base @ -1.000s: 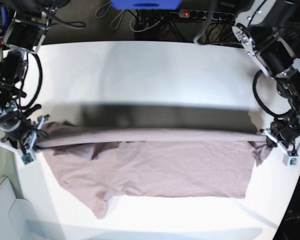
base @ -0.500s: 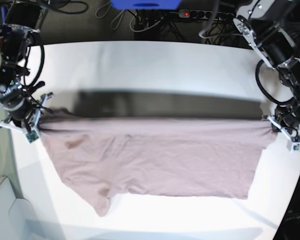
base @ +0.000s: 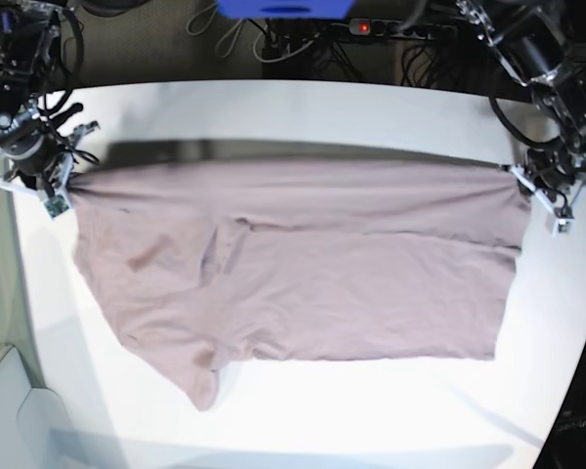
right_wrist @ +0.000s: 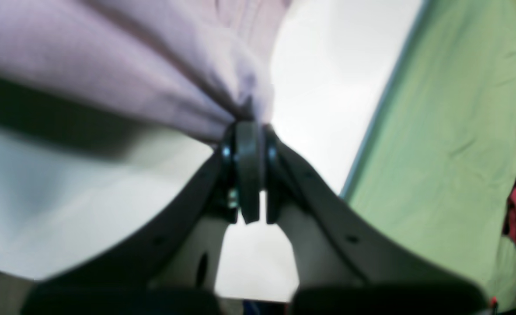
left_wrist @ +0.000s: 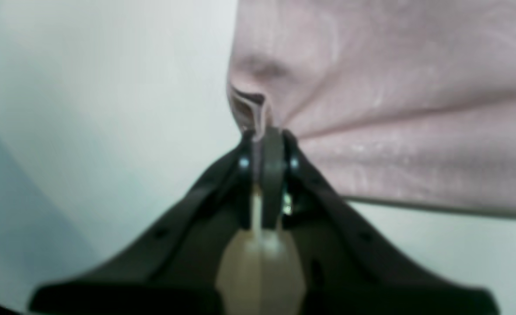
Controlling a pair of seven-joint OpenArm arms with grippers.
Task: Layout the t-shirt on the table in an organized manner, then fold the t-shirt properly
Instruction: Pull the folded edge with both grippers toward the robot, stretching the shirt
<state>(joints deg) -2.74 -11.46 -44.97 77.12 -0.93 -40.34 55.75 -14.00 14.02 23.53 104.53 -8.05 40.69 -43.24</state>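
Note:
The mauve-pink t-shirt is stretched wide across the white table, its far edge held taut and slightly raised between both arms. At the base view's right, my left gripper is shut on the shirt's far right corner; the left wrist view shows the cloth pinched between the fingertips. My right gripper, at that view's left, is shut on the far left corner, with fabric bunched at its tips. A sleeve hangs toward the near left.
A power strip and cables lie behind the table's far edge, beside a blue object. A green surface shows past the table's edge in the right wrist view. A pale bin sits at the near left corner.
Both arms have carried the shirt's held edge toward the far side of the table, and the cloth has unrolled from a folded-over band into a wide spread sheet.

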